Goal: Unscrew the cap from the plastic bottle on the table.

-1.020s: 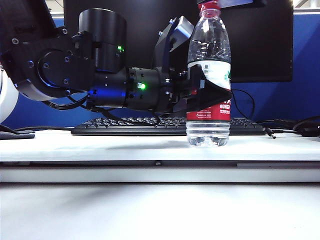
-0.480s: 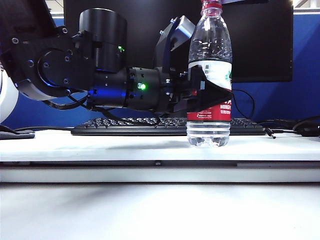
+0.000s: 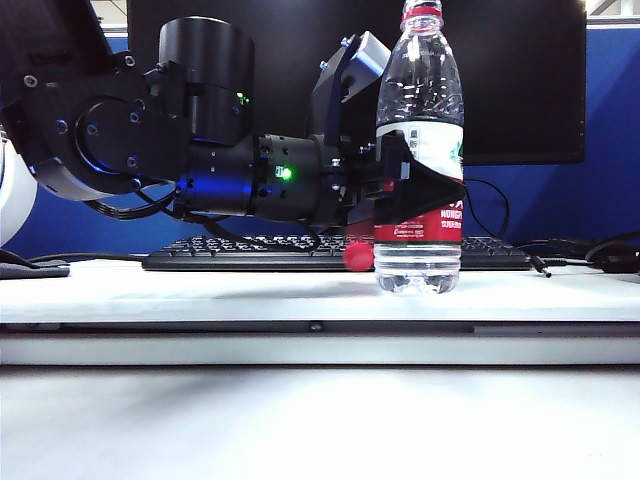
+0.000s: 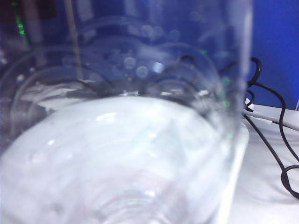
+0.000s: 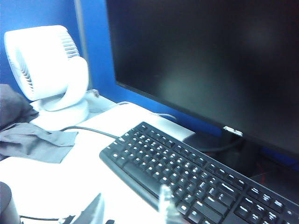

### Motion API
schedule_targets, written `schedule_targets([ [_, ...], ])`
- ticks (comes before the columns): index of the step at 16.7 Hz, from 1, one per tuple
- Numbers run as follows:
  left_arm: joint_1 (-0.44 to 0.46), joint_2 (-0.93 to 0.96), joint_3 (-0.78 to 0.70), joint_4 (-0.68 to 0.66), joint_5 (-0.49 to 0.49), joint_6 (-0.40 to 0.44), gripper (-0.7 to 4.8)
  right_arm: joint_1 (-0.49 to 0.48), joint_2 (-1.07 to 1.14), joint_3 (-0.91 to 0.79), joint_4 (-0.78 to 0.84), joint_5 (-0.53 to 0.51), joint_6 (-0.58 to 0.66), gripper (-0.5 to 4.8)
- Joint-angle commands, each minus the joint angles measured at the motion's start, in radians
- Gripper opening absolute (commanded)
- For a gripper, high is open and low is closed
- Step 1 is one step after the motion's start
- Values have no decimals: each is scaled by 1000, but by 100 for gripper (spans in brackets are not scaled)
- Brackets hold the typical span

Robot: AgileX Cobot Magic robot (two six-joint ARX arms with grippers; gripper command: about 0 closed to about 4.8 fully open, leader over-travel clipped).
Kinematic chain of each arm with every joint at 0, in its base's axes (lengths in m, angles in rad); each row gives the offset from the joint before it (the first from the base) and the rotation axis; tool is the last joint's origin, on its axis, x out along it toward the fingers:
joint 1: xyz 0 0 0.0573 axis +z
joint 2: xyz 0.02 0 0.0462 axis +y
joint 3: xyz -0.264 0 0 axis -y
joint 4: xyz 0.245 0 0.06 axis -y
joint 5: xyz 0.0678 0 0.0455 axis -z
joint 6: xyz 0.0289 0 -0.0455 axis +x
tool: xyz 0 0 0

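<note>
Exterior view: the bottle [image 3: 418,90] is standing upright on the raised step of the table [image 3: 200,285], right of centre and just in front of the keyboard [image 3: 250,255]. The left gripper [image 3: 425,190] is reaching in level from the left and clamping the bottle around its white-and-red label, one dark finger lying across the label's front. The bottle's top is running into the upper edge of the picture, where a red band is showing at the neck. The cap [image 3: 357,255] is appearing as a blurred red disc low beside the bottle's base, on its left and in front of the keyboard; whether it is resting on the table cannot be told.

Left wrist view: the clear bottle wall is filling nearly the whole picture, out of focus, with dark cables [image 4: 275,140] lying on the white surface beyond it.

Right wrist view: the right gripper [image 5: 131,210] is hanging above the table near the keyboard, facing a dark monitor [image 5: 210,56] and a white fan [image 5: 46,70]. Its two fingers [image 5: 166,200] are standing apart with nothing between them.
</note>
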Motion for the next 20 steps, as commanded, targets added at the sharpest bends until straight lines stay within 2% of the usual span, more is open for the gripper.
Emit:
schedule_targets([
  [1,0,3,-4,-51,-4,2,273,1,-42,7,16,39,0,154],
  [3,0,3,-4,-51,-37,9,273,0,-74,14,-27,101,-23,153],
  [4,0,3,-4,-51,-71,27,273,0,-113,14,-81,171,-61,153],
  [8,0,3,-4,-51,-76,27,273,0,-225,14,-273,348,-62,153],
  [13,0,3,-4,-51,-121,27,273,0,-283,13,-451,349,-58,151],
  [15,0,3,-4,-52,-121,27,279,0,-291,13,-520,346,-57,19],
  [16,0,3,-4,-53,-135,27,279,1,-291,13,-534,345,-53,-1],
  [20,0,3,-4,-58,-135,27,312,1,-291,12,-562,282,-24,-1],
])
